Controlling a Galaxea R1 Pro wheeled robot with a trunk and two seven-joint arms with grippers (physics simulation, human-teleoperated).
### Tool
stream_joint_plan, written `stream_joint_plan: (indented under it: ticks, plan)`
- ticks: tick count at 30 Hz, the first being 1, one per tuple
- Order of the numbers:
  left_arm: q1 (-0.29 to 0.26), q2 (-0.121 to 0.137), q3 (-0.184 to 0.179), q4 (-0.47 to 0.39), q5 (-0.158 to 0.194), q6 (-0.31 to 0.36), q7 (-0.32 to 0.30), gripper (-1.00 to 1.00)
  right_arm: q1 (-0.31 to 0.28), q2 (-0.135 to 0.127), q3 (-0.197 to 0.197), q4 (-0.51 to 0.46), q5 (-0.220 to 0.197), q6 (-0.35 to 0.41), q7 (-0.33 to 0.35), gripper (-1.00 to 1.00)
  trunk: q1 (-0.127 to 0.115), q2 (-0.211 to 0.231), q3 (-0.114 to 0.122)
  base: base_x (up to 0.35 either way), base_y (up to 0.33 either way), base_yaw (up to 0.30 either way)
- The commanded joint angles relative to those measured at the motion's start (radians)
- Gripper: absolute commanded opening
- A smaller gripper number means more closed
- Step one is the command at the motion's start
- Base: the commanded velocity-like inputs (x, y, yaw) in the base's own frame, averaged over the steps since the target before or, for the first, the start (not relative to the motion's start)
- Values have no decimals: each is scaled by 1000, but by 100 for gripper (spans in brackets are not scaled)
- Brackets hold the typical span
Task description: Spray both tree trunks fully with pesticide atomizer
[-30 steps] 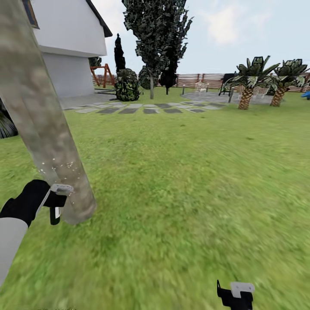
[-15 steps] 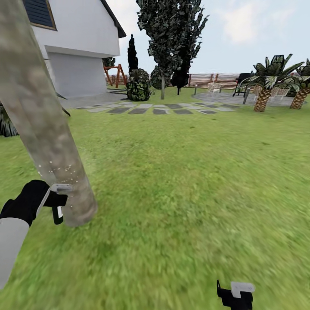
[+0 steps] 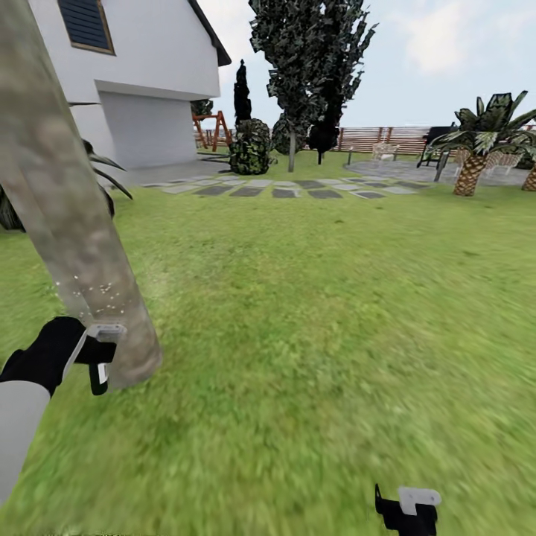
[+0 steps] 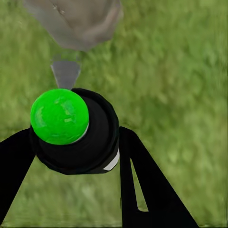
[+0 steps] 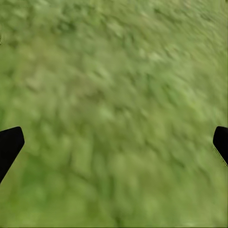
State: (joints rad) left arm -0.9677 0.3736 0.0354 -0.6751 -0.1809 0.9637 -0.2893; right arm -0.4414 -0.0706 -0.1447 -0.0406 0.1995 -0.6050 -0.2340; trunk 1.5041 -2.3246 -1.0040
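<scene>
1. Black right gripper [image 3: 406,506] sits at the near edge of the head view, low over the lawn [image 3: 320,357]. In the right wrist view its 2 fingertips [image 5: 9,145] stand at opposite edges w/ only grass between: spread wide, holding nothing.
2. Left gripper [image 3: 97,357] is at the near left of the head view, just beside the base of the leaning tree trunk [image 3: 67,216].
3. In the left wrist view the 2 black fingers [image 4: 142,185] are pinched on the pesticide atomizer [image 4: 76,130]: black body, bright green round cap, grey nozzle pointing at the trunk base [image 4: 76,21].
4. Trunk is mottled grey-brown, thick, tilted, w/ small white specks on its lower part, just above the left gripper. Its foot meets the grass.
5. Mid-distance: open green lawn, blurry texture.
6. Farther: row of grey stepping stones [image 3: 286,190] across the grass.
7. Far left: white house [image 3: 141,82] w/ a grey garage door.
8. Far centre: 2nd tree [image 3: 313,52] w/ blocky dark canopy on a slim pale upright trunk, a round bush [image 3: 249,149] and a narrow dark conifer [image 3: 242,93] beside it.
9. Far right: palm [image 3: 476,145], w/ reddish-brown slat fence [image 3: 380,138] behind.
</scene>
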Motion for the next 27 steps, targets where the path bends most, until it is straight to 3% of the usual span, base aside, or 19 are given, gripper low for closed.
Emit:
stream_joint_plan:
  ticks: [1, 7, 11, 12, 14, 16, 18, 19, 22, 27]
  plan:
    - [6, 0, 14, 14, -10, -1, -9, -100, 0, 0, -7, 1, 11, -2, -4, 100, 0, 0, -1, 148, -268, 274]
    - [38, -4, 24, 89, -7, -110, -6, -100, 0, 0, -7, 1, 11, -2, -4, 100, 0, 0, -1, 172, -250, 276]
    - [38, -12, 24, 113, -6, -118, -6, -100, 0, 0, -7, 1, 11, -2, -4, 100, 0, 0, -1, 197, -233, 271]
    - [39, -41, 49, 136, -7, -190, 10, -100, 0, 0, -7, 1, 11, -2, -5, 100, 0, 0, -1, 199, -232, 31]
    - [41, -46, 97, 185, -3, -226, 32, -100, 0, 0, -7, 3, 11, -2, -5, 100, 0, 0, -1, 199, -232, 12]
    - [44, -53, 147, 256, 1, -316, 44, -100, 0, 0, -7, 4, 11, -2, -5, 100, 0, 0, -1, 199, -232, 4]
    - [47, -60, 156, 322, 2, -356, 47, -100, 0, 0, -7, 4, 11, -2, -5, 100, 0, 0, -1, 180, -238, 0]
    - [71, -77, 158, 332, 2, -368, 58, -100, 0, 0, -7, 4, 11, -1, -5, 100, 0, 0, -1, 149, -256, 0]
    - [96, -86, 161, 317, 5, -397, 123, -100, 0, 1, -7, 3, 10, -1, -5, 100, 0, 0, -1, 161, -256, 0]
    - [101, -89, 189, 305, 16, -406, 147, -100, 0, 1, -7, 2, 11, -1, -5, 100, 0, 0, -1, 190, -236, 30]
